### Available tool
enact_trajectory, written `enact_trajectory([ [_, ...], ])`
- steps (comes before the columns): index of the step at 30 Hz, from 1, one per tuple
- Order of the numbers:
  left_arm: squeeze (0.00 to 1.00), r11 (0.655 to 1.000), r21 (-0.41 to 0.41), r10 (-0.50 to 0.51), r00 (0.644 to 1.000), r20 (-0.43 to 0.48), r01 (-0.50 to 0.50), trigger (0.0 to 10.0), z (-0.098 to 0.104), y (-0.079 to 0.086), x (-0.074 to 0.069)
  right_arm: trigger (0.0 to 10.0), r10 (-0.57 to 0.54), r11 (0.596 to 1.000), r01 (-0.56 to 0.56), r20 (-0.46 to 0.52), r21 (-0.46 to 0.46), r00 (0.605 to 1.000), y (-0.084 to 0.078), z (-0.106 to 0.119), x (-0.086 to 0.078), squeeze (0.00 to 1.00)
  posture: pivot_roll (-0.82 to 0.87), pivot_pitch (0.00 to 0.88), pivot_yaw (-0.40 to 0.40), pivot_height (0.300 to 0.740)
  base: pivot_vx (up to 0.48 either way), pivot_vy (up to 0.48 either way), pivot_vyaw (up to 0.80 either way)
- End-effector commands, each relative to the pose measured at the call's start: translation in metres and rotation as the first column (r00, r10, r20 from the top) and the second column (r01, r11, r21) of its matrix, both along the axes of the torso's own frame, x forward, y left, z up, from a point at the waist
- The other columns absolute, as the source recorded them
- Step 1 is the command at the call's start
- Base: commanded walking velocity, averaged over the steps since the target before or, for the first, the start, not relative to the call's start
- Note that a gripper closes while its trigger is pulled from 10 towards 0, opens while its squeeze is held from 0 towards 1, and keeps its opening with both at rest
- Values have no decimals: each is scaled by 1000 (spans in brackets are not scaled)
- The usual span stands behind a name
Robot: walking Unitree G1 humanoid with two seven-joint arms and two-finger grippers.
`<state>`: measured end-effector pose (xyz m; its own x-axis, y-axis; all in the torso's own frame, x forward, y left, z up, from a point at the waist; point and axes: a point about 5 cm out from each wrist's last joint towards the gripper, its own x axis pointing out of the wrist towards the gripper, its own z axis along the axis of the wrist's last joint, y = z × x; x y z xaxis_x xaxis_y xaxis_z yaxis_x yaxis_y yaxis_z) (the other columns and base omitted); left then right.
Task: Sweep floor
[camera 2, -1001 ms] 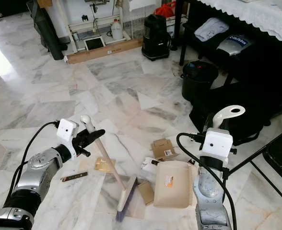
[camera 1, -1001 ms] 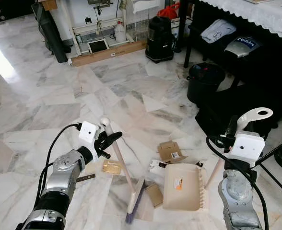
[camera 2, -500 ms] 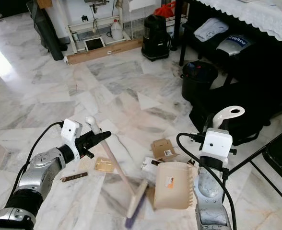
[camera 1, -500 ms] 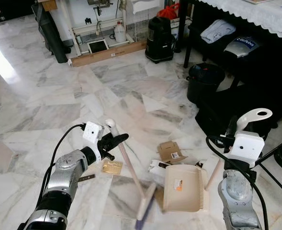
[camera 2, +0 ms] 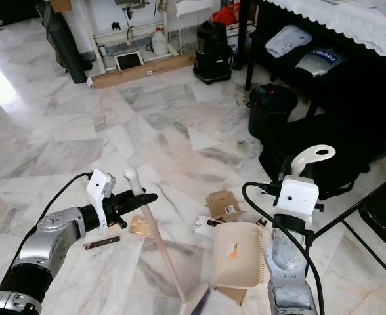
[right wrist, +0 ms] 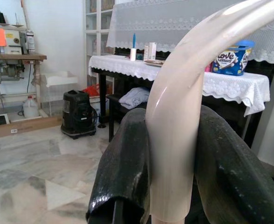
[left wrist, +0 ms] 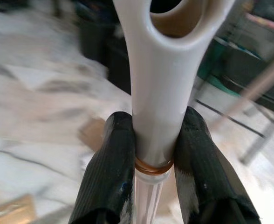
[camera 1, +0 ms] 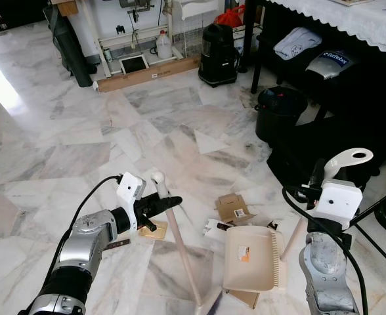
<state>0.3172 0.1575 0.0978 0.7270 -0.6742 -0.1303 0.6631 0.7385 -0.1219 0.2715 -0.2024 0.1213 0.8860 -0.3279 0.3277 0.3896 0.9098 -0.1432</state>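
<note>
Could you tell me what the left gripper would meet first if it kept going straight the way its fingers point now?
Probably the dustpan: the left gripper, shut on the broom handle, points across toward it, though depth is unclear.

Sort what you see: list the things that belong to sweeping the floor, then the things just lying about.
For the sweeping:
broom, held by the left end effector
dustpan, its handle held by the right end effector
cardboard scraps on the floor

Lying about:
black bin
vacuum cleaner
white jug
wooden plank
</note>
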Motion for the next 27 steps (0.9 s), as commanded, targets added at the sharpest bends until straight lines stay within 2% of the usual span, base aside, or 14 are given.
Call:
enact_trajectory([
  [1,0,996,-9,85,995,58,-84,10000,7,12,3,10000,8,1000,-8,26,2,1000,2,6,0,0,-44,81,64,740,0,0,0],
  [7,0,985,-29,171,981,92,-169,10000,8,24,-6,10000,18,1000,-18,24,4,1000,4,5,0,0,-44,82,62,740,0,0,0],
  [11,0,966,-22,259,954,149,-259,10000,10,30,-8,10000,48,999,-49,31,8,998,9,6,0,0,-41,82,61,740,0,0,0],
  [12,0,945,-22,325,927,189,-327,10000,12,33,-7,10000,57,998,-58,37,12,998,10,6,0,0,-41,82,61,740,0,0,0],
  [13,0,945,-22,325,927,189,-327,10000,12,33,-7,10000,57,998,-58,37,12,998,10,6,0,0,-41,82,61,740,0,0,0],
  [14,0,927,-30,371,906,206,-373,10000,13,35,-6,10000,64,998,-64,40,16,997,11,6,0,0,-37,81,59,740,0,0,0],
  [15,0,893,-48,446,863,237,-448,10000,16,39,-4,10000,78,997,-79,43,23,996,14,6,0,0,-40,81,58,740,0,0,0],
  [16,0,882,-55,466,851,244,-467,10000,16,40,-4,10000,82,996,-83,43,25,996,15,6,0,0,-40,81,58,740,0,0,0],
  [21,0,852,-92,517,800,306,-516,10000,26,37,-5,10000,129,991,-131,39,41,991,22,5,0,0,-40,78,50,740,0,0,0],
  [27,0,844,-111,529,779,337,-525,10000,29,26,-10,10000,162,985,-164,30,52,986,25,3,1,0,-36,75,43,740,0,0,0],
])
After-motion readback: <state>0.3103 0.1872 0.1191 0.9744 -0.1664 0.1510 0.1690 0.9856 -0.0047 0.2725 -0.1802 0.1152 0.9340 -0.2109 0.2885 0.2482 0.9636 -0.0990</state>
